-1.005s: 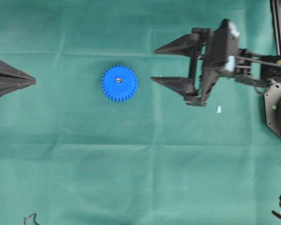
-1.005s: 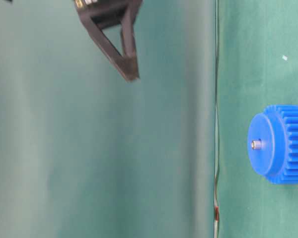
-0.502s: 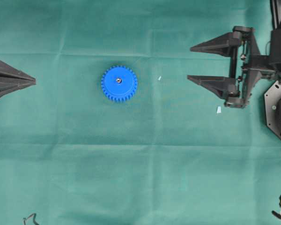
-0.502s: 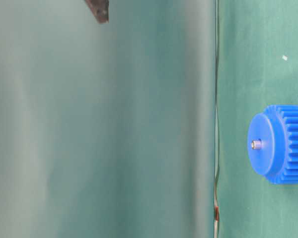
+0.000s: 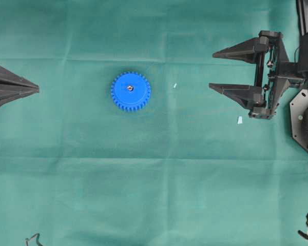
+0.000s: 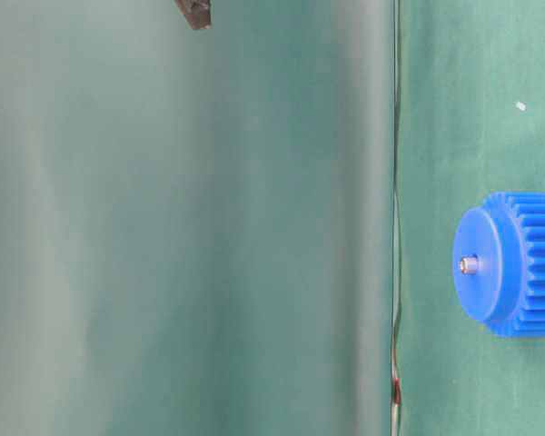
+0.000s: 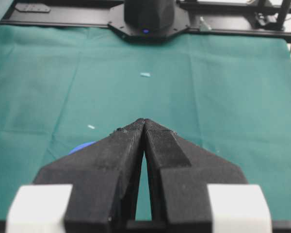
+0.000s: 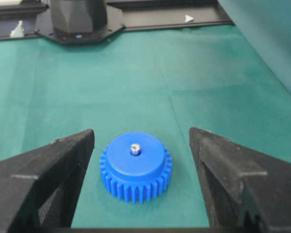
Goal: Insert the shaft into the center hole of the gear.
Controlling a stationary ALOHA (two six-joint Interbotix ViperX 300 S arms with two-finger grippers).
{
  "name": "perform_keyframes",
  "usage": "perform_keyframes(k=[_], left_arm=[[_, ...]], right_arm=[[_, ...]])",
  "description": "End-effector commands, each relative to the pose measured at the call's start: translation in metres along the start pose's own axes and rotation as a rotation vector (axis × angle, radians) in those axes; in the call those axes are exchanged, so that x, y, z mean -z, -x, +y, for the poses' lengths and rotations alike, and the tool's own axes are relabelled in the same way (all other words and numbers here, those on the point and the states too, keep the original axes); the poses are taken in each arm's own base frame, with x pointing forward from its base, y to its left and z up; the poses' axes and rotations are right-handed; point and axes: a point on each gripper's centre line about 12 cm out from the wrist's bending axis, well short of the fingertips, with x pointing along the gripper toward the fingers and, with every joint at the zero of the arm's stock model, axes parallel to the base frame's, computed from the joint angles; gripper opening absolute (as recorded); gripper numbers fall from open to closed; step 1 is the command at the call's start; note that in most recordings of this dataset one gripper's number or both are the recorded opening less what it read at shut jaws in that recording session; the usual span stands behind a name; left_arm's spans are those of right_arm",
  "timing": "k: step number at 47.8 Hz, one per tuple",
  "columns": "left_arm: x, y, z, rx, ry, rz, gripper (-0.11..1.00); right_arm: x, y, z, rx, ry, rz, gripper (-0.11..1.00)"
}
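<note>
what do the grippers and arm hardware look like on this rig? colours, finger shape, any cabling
Both grippers are matte black. The left gripper has long wedge-shaped fingers tapering to a point, with white blocks at their bases in its wrist view. The right gripper has matching triangular fingers on a black carriage, thin dark cables trailing behind. Each arm's base is a black housing with a small blue light.

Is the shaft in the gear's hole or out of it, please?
In: the shaft stands upright at the middle of the gear face.

Matt blue plastic gear, shiny metal shaft, creased green cloth, matt black fingers.
</note>
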Motion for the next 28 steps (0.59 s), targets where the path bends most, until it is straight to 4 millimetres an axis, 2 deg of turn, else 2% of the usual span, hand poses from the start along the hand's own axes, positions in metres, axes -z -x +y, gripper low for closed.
perform_keyframes(k=[1, 28], left_arm=[[-0.0086, -0.0017, 0.0000, -0.001, -0.003, -0.021, 0.00], [-0.0086, -0.0017, 0.0000, -0.001, -0.006, -0.021, 0.00]], right_arm=[[-0.0055, -0.0009, 0.0003, 0.000, -0.002, -0.025, 0.80], [-0.0059, -0.0040, 0.0000, 0.003, 0.002, -0.039, 0.80]])
